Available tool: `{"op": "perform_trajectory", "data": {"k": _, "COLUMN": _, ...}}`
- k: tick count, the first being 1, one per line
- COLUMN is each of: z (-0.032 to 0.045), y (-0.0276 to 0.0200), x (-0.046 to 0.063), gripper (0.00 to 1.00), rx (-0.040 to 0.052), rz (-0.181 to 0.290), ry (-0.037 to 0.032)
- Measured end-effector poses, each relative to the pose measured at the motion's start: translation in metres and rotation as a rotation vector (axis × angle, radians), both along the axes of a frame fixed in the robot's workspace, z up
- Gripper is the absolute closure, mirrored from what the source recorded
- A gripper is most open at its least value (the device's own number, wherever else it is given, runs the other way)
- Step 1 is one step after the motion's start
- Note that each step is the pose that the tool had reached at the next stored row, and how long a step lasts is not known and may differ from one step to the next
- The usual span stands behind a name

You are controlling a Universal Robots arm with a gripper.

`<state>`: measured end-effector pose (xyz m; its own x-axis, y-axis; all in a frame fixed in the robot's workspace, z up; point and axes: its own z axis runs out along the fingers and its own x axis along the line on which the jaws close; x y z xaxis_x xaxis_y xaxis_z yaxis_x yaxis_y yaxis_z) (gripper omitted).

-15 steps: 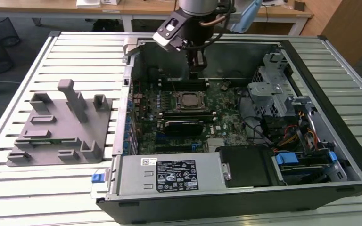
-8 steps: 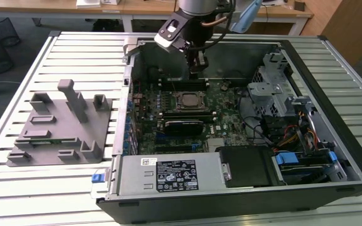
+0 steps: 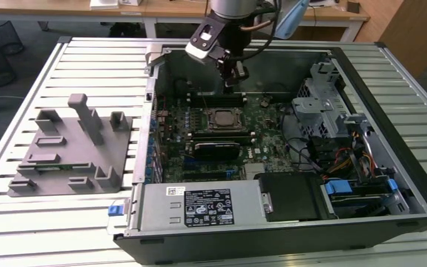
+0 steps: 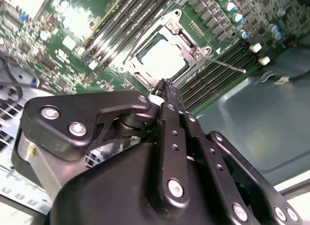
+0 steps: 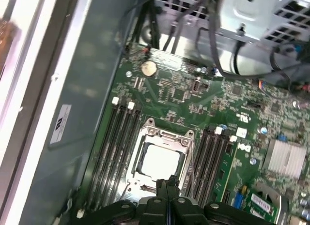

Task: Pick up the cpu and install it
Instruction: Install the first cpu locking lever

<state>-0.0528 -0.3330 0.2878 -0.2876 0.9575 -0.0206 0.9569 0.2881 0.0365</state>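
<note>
**A:** Where does the cpu sit?

**B:** At the centre of the exterior view. It lies flat inside the socket's metal frame, pale top up. The gripper hangs above it and a little toward the top of the frame. Its fingers are pressed together with nothing visible between them, and they are clear of the chip.

**A:** What could go wrong from there?

**B:** In the second wrist view a thin lever juts out beside the frame and looks unlatched. If it is, the chip is probably only resting there. A nudge from the closed fingertips could skew it on the contacts beneath. A tilted descent could also catch the memory slots flanking the socket.

**A:** And the containers?

**B:** The open computer case holds the green motherboard. A grey drive cage with cables is at the exterior view's right, and a labelled metal box lies along the lower edge. The grey fixture stands outside the case on the slatted table, at the exterior view's left. What lies in its pockets is too small to tell.
</note>
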Motion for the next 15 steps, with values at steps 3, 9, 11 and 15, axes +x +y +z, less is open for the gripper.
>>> {"op": "perform_trajectory", "data": {"k": 3, "z": -0.0001, "y": 0.0000, "x": 0.0000, "gripper": 0.89, "rx": 0.0000, "rz": 0.054, "ry": 0.0000}}
{"op": "perform_trajectory", "data": {"k": 9, "z": -0.0002, "y": 0.0000, "x": 0.0000, "gripper": 0.89, "rx": 0.0001, "rz": 0.161, "ry": 0.0000}}
{"op": "perform_trajectory", "data": {"k": 11, "z": -0.0003, "y": 0.0000, "x": 0.0000, "gripper": 0.89, "rx": 0.0000, "rz": 0.196, "ry": 0.0000}}
{"op": "perform_trajectory", "data": {"k": 15, "z": -0.0004, "y": 0.0000, "x": 0.0000, "gripper": 0.89, "rx": 0.0001, "rz": 0.269, "ry": 0.0000}}
